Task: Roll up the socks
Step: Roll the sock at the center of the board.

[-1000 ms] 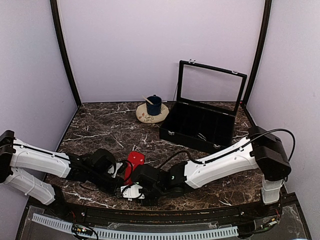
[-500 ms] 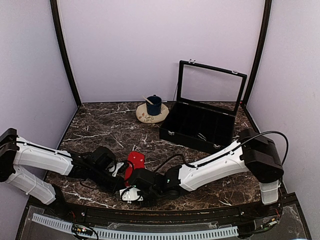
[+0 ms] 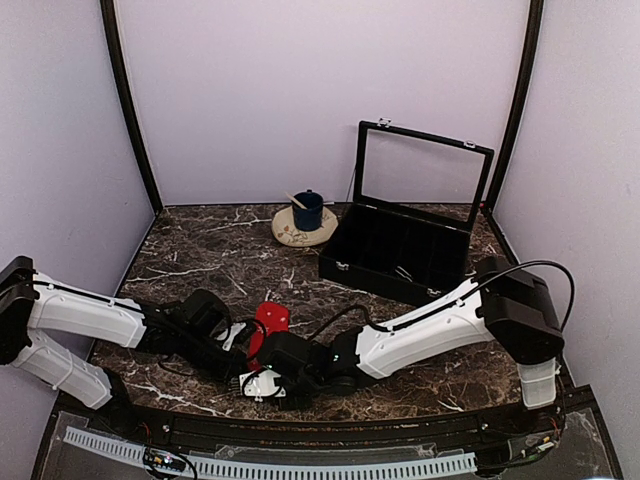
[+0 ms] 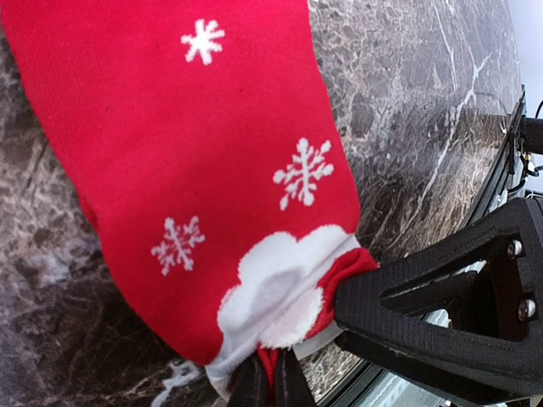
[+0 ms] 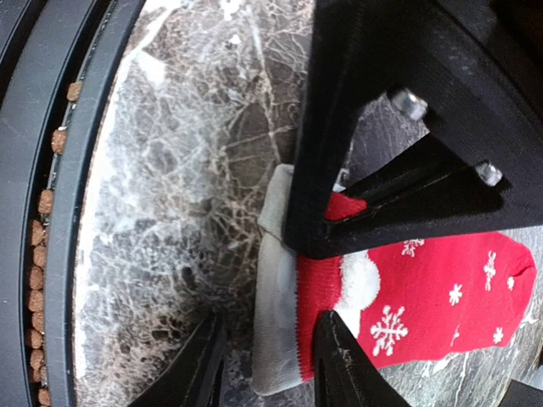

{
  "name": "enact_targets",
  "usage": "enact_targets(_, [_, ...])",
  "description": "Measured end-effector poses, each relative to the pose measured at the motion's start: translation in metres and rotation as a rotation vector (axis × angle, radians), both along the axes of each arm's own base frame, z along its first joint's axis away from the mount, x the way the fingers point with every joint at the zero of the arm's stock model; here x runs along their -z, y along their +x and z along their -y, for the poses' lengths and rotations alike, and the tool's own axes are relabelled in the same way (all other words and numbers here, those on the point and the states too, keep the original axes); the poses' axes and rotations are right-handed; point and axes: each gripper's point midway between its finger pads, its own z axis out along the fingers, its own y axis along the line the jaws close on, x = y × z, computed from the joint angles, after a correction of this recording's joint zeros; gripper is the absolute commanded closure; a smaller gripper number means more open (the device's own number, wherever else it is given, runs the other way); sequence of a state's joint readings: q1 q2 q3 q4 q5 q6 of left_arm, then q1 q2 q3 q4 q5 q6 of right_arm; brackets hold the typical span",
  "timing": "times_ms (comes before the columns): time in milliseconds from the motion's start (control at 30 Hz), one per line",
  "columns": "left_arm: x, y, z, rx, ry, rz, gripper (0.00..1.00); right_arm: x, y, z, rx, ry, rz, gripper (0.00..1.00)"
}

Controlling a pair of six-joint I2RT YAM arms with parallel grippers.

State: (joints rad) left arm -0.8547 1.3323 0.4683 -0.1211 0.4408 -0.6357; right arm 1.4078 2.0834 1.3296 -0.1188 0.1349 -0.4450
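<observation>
The red sock (image 3: 270, 320) with white snowflakes lies flat on the marble near the front edge. In the left wrist view the red sock (image 4: 195, 144) fills the frame, and my left gripper (image 4: 271, 377) is shut on its cuff end beside the white pompom. My right gripper (image 5: 267, 360) is open, with its fingers (image 5: 339, 365) on either side of the sock's pale cuff (image 5: 276, 339). From above, the left gripper (image 3: 243, 350) and the right gripper (image 3: 258, 378) meet at the sock's near end. The black striped sock is out of view.
A black compartment box (image 3: 400, 250) with its lid raised stands at the back right. A blue mug (image 3: 307, 210) on a saucer sits at the back centre. The table's dark front rail (image 5: 76, 170) runs just in front of the right gripper.
The right arm has slid a little to the left, bringing its gripper closer to the sock's cuff. The left gripper has shifted only slightly and still holds the cuff.
</observation>
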Motion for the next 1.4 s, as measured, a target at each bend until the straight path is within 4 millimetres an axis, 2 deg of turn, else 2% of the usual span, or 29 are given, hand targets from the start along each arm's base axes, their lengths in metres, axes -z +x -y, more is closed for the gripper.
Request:
enact_targets(367, [-0.001,0.003,-0.001,-0.004,-0.008,-0.002,1.00,0.002,0.006,0.001,0.000,0.002,-0.029,0.69])
enact_targets(833, [-0.001,0.001,-0.005,0.009,-0.008,-0.021,1.00,0.007,0.010,-0.002,-0.010,-0.009,-0.073,0.89])
enact_targets(867, [-0.001,0.001,-0.006,0.007,-0.008,-0.021,0.98,0.007,0.011,-0.002,-0.008,-0.010,-0.073,0.90])
enact_targets(967, [-0.002,0.002,-0.006,0.003,-0.010,-0.019,0.79,0.007,0.012,-0.002,-0.002,-0.009,-0.080,0.93])
enact_targets(1067, [-0.004,0.003,-0.008,-0.013,-0.006,-0.014,0.67,0.007,0.012,-0.002,0.014,-0.003,-0.101,0.97])
enact_targets(1200, [-0.009,0.009,-0.011,-0.054,-0.003,0.014,0.59,0.006,0.013,-0.003,0.043,0.011,-0.147,1.00])
enact_targets(1400, [-0.017,0.022,-0.015,-0.121,0.005,0.074,0.54,0.006,0.012,-0.004,0.077,0.022,-0.214,1.00])
